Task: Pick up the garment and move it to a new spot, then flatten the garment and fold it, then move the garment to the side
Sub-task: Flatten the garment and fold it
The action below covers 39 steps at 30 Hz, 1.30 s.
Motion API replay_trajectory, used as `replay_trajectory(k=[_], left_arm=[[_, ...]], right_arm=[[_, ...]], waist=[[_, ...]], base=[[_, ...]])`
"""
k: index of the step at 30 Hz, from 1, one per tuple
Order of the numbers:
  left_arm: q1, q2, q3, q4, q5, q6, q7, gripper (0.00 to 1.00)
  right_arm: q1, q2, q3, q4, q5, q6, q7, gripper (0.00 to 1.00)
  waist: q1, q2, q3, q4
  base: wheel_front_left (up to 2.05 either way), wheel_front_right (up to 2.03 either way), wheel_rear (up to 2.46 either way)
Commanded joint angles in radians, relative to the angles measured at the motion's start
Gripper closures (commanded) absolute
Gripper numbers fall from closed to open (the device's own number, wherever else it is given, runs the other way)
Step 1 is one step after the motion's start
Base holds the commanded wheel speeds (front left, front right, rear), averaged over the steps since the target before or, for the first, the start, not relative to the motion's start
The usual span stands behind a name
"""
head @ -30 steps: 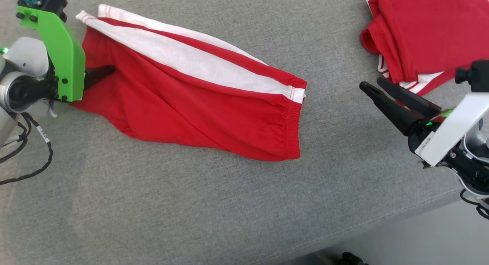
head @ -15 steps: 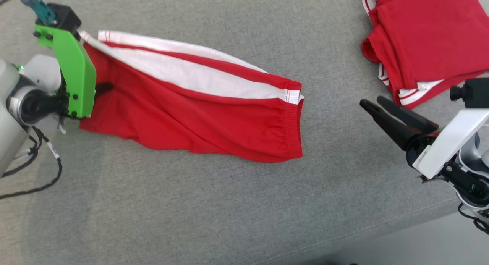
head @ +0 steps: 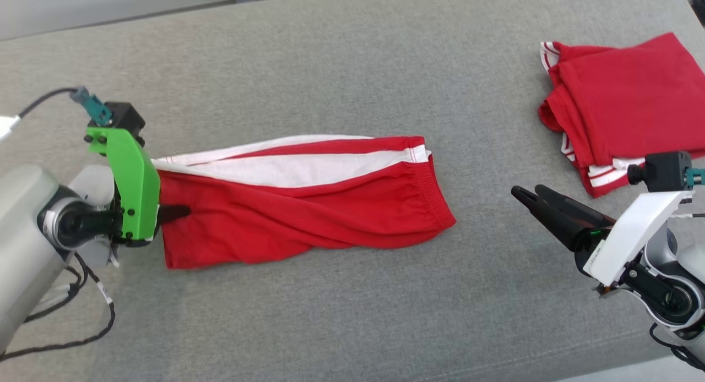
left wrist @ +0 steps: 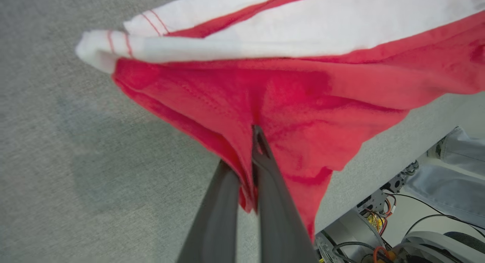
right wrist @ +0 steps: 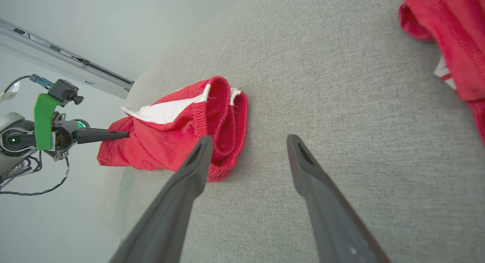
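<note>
Left wrist view: left hand [left wrist: 246, 149] pinching edge of red-and-white garment [left wrist: 303, 96], cloth stretching ahead of it; right hand [head: 527, 190] spread, empty, well apart.

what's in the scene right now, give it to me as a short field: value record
garment: red shorts with white side stripes, stretched out lengthwise, waistband toward the robot's right
left gripper: shut on the leg end of the shorts
right gripper: open, holding nothing, apart from the waistband
other item: folded red garment at the far right
surface: grey fabric surface
fold: not yet done
</note>
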Motion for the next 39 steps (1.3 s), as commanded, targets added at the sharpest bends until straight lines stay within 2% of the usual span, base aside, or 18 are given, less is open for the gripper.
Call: replay_trajectory(k=[1,3,4,5,6,7,11,15,17,20,23,27,31,36,39], left_arm=[[0.030,0.008,0.001,-0.005,-0.012,0.006,-0.006,1.00],[0.054,0.010,-0.001,-0.011,-0.018,0.007,-0.011,0.98],[0.062,0.011,-0.002,-0.011,-0.017,0.007,-0.017,0.77],[0.069,0.012,-0.003,-0.012,-0.015,0.007,-0.020,0.64],[0.077,0.011,-0.004,-0.011,-0.012,0.008,-0.026,0.25],[0.083,0.008,-0.002,-0.009,-0.009,0.009,-0.039,0.00],[0.101,0.006,-0.006,-0.008,0.011,0.001,-0.071,0.00],[0.100,0.037,-0.007,-0.024,0.067,-0.003,-0.138,0.00],[0.083,0.057,-0.010,-0.040,0.145,-0.004,-0.223,0.00],[0.097,0.076,0.018,-0.059,0.219,0.021,-0.388,0.00],[0.130,0.099,0.043,-0.086,0.268,0.068,-0.539,0.00],[0.191,0.116,0.092,-0.150,0.310,0.159,-0.748,0.00],[0.281,0.131,0.129,-0.226,0.327,0.254,-0.932,0.00],[0.419,0.113,0.217,-0.297,0.345,0.362,-1.012,0.00],[0.533,0.078,0.365,-0.365,0.421,0.408,-1.014,0.00]], right_arm=[[0.016,-0.003,-0.004,0.002,0.005,0.000,0.003,0.00],[0.026,-0.007,-0.006,0.002,0.007,0.000,0.005,0.00],[0.030,-0.008,-0.007,0.001,0.009,0.000,0.006,0.00],[0.031,-0.009,-0.009,0.000,0.009,0.000,0.007,0.00],[0.032,-0.010,-0.012,-0.001,0.008,0.000,0.007,0.00],[0.033,-0.010,-0.014,-0.001,0.007,0.000,0.006,0.00],[0.044,-0.004,-0.021,0.001,-0.009,0.000,-0.009,0.00],[0.053,0.007,-0.029,0.010,-0.038,0.000,-0.042,0.00],[0.051,0.011,-0.044,0.012,-0.076,0.000,-0.088,0.00],[0.053,0.014,-0.084,0.035,-0.166,0.000,-0.195,0.00],[0.074,0.036,-0.123,0.066,-0.245,0.000,-0.268,0.00],[0.106,0.081,-0.205,0.108,-0.364,0.000,-0.306,0.00],[0.170,0.168,-0.336,0.117,-0.506,0.000,-0.319,0.00],[0.273,0.326,-0.518,0.065,-0.676,0.000,-0.319,0.00],[0.335,0.404,-0.581,0.034,-0.757,0.000,-0.319,0.00]], waist=[[0.0001,0.0000,-0.038,0.035],[0.0001,0.0000,-0.048,0.039],[0.0001,0.0000,-0.052,0.041],[0.0001,0.0000,-0.055,0.042],[0.0001,0.0000,-0.060,0.045],[0.0001,0.0000,-0.064,0.046],[0.0001,0.0000,-0.097,0.057],[0.0001,0.0000,-0.145,0.075],[0.0001,0.0000,-0.175,0.087],[0.0001,0.0000,-0.212,0.106],[0.0001,0.0000,-0.244,0.121],[0.0001,0.0000,-0.279,0.140],[0.0001,0.0000,-0.299,0.162],[0.0001,0.0000,-0.309,0.177],[0.0001,0.0000,-0.311,0.185]], base=[[0.00,0.00,0.00],[0.00,0.00,0.00],[0.00,0.00,0.00],[0.00,0.00,0.00],[0.00,0.00,0.00],[0.00,0.00,0.00],[0.00,0.00,0.00],[0.00,0.00,0.00],[0.00,0.00,0.00],[0.00,0.00,0.00],[0.00,0.00,0.00],[0.00,0.00,0.00],[0.00,0.00,0.00],[0.00,0.00,0.00],[0.00,0.00,0.00]])
